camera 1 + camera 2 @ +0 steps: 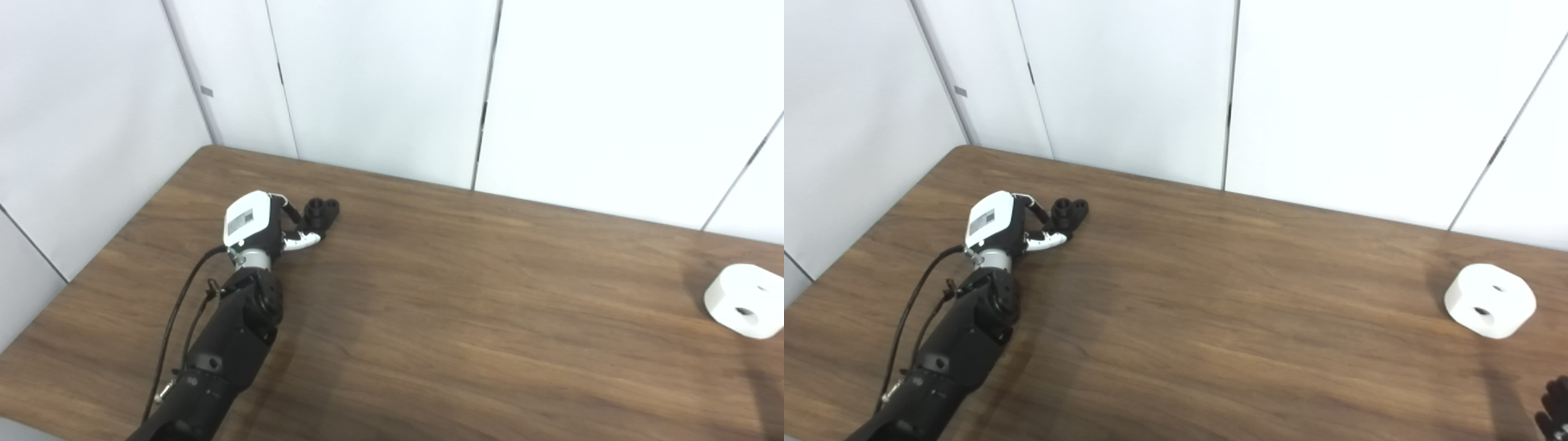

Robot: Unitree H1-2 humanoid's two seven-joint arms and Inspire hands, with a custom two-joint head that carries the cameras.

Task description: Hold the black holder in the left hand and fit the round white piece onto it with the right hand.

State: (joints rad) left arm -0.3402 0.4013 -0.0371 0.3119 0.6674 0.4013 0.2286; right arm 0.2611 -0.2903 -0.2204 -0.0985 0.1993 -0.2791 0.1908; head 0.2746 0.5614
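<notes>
The black holder, a small dark piece with two round sockets on top, rests on the wooden table left of centre. My left hand lies just left of it, a dark finger curving to its left side and the white-tipped thumb against its base. How firmly the hand grips cannot be seen. The round white piece, a thick disc with two holes, lies near the right edge. Only dark fingertips of my right hand show at the bottom right corner, well in front of the white piece.
White wall panels close off the table's back and left sides. A black cable runs along my left forearm. A broad stretch of bare wood separates the holder from the white piece.
</notes>
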